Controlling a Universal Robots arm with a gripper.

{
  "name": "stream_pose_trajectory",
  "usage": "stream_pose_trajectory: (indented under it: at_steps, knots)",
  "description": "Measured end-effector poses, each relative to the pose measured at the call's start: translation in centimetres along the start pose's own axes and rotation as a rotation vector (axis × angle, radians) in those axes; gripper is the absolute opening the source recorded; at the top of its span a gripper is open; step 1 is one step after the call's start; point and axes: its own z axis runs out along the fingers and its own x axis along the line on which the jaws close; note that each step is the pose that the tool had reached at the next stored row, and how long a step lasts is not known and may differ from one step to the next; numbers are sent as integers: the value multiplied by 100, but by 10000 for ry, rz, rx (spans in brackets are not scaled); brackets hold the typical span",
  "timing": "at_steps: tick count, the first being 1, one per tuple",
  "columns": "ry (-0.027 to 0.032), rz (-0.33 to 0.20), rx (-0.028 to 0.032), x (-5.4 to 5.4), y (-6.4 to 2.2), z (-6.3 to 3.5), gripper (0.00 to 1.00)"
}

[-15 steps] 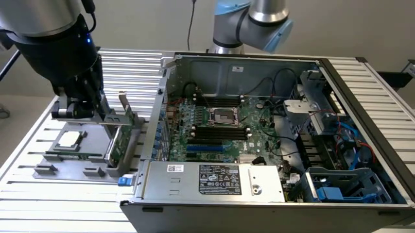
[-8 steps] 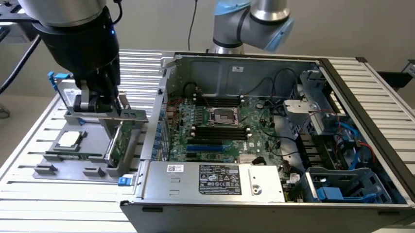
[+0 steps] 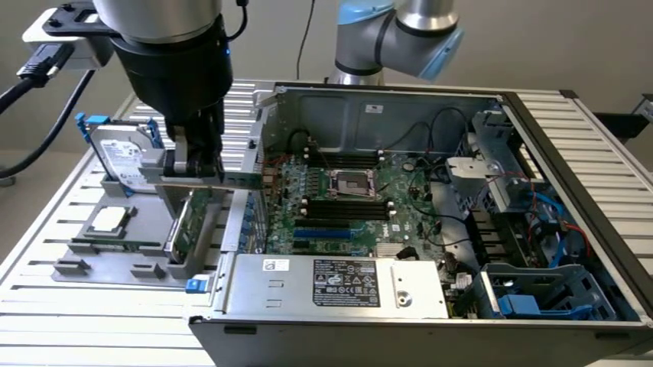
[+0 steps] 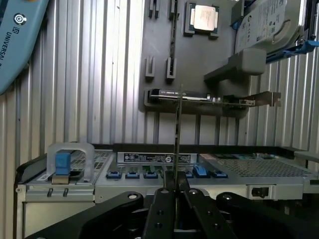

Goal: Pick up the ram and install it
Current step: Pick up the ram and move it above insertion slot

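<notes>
Plainly, my black two-fingered gripper (image 3: 194,170) was clamped shut on the ram (image 3: 219,182), a long, thin green circuit-board stick. In the wrist view the stick (image 4: 177,139) stood edge-on, a narrow line running straight out from between my fingers (image 4: 160,214). I held it in the air just outside the wall of the open grey metal computer case (image 3: 571,153), on the exterior view's left. It hung above the grey plastic holder tray (image 3: 76,256), where the broader green expansion card (image 3: 189,222) stood in its slot. The square silver processor chip (image 3: 110,220) and the silver hard drive with blue rails (image 3: 121,157) sat in that tray too. The long black memory slots (image 3: 347,208) on the green motherboard (image 3: 408,206) were well apart from the stick.

I judged the ram to be light and stiff, yet fragile. A thin board like that should not flex much, but it would crack or shed a chip under a hard squeeze or a twist. The grip seemed best placed near mid-length, pressing on its flat faces and away from the contact edge.

For writing, "UNIVERSAL" ran along the light blue arm cover (image 4: 20,35) in the wrist view. The silver power supply box (image 3: 337,283) carried a black label and a white sticker, both too small to read. So was the hard drive's label.
</notes>
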Motion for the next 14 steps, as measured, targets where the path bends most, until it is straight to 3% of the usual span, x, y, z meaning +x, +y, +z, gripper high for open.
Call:
stream_pose_trajectory:
  at_steps: [14]
  knots:
    - [-12, 1, -10, 6, -636, -26, 14]
